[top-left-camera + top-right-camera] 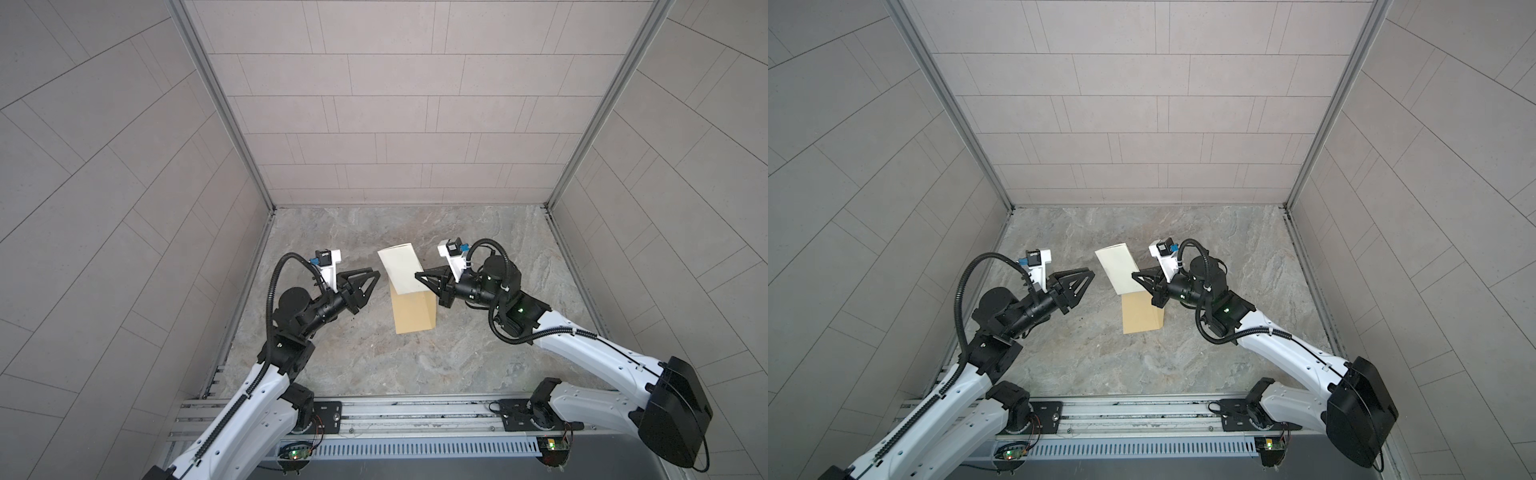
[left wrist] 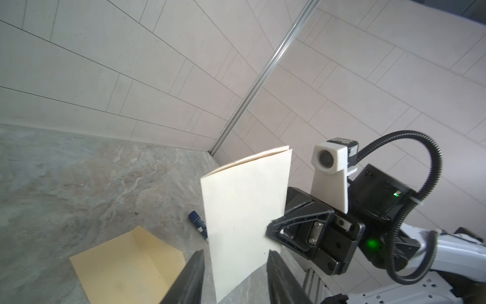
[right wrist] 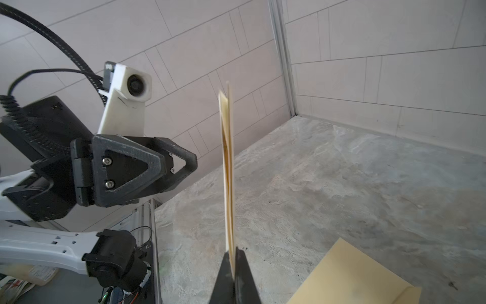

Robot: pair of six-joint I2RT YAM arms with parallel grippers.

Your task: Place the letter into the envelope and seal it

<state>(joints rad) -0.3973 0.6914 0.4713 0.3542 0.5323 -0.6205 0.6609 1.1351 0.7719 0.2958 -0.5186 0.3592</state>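
The letter (image 1: 399,268) (image 1: 1117,268) is a folded pale sheet held upright in the air, its plain outer face toward the left wrist camera (image 2: 244,215) and seen edge-on in the right wrist view (image 3: 228,171). My right gripper (image 1: 417,275) (image 1: 1133,275) (image 3: 234,248) is shut on its right edge. The mustard-tan envelope (image 1: 413,311) (image 1: 1142,313) (image 2: 126,260) (image 3: 355,273) lies flat on the table just below and in front of the letter. My left gripper (image 1: 374,280) (image 1: 1090,280) (image 2: 235,252) hangs open a short way left of the letter, holding nothing.
A small dark-blue tube (image 2: 197,223) lies on the marble tabletop (image 1: 332,353) behind the letter, hidden in both top views. Tiled walls enclose the table on three sides. The arms' base rail (image 1: 395,409) runs along the front edge.
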